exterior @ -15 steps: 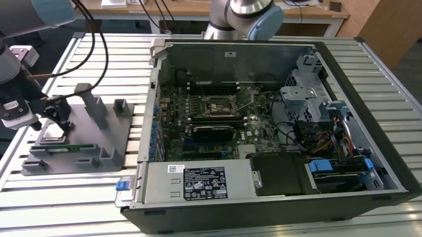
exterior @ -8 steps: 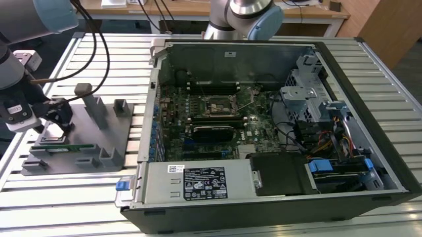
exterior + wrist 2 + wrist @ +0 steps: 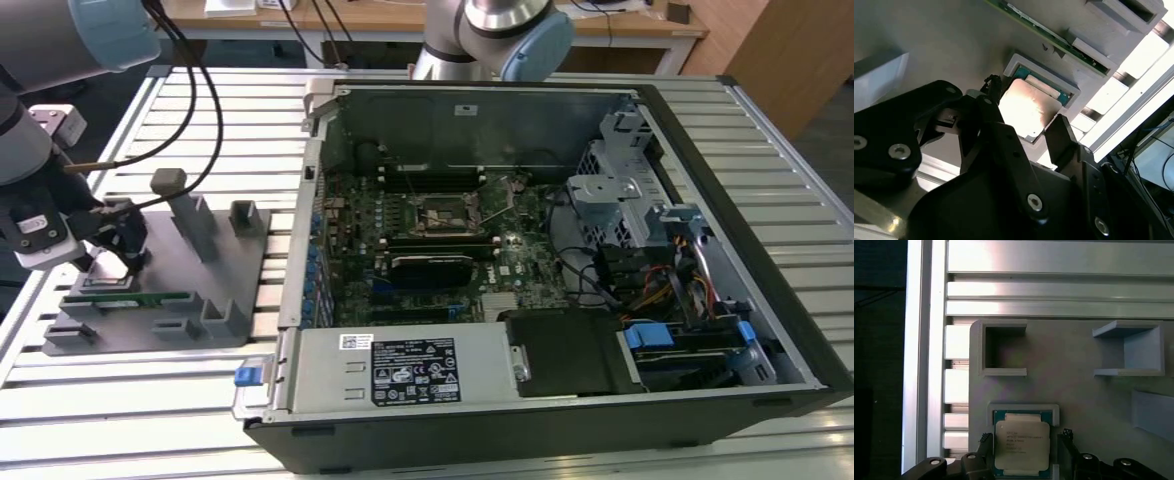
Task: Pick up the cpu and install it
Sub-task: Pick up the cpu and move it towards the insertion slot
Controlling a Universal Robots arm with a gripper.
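The cpu (image 3: pixel 1021 445) (image 3: pixel 1029 107), a flat square chip with a shiny silver top and thin green edge, lies in a shallow nest on the grey fixture plate (image 3: pixel 1079 400) (image 3: pixel 187 310). My gripper (image 3: pixel 1025 437) (image 3: pixel 1024 107) is down over it, one black finger on each side. The fingers (image 3: pixel 1066 440) stand close to the chip's edges with a thin gap still showing, so the gripper is open. In the exterior view my gripper (image 3: pixel 118 262) hangs low over the plate at that view's left. The black cpu socket (image 3: pixel 445 212) sits in the middle of the motherboard inside the open computer case.
A long green memory stick (image 3: pixel 127 297) (image 3: pixel 1044 31) lies on the fixture plate beside the nest. Grey upright holders (image 3: pixel 194 215) rise from the plate. The open case (image 3: pixel 747 200) stands on the slatted metal table (image 3: pixel 160 400) at the exterior view's right, its walls around the motherboard.
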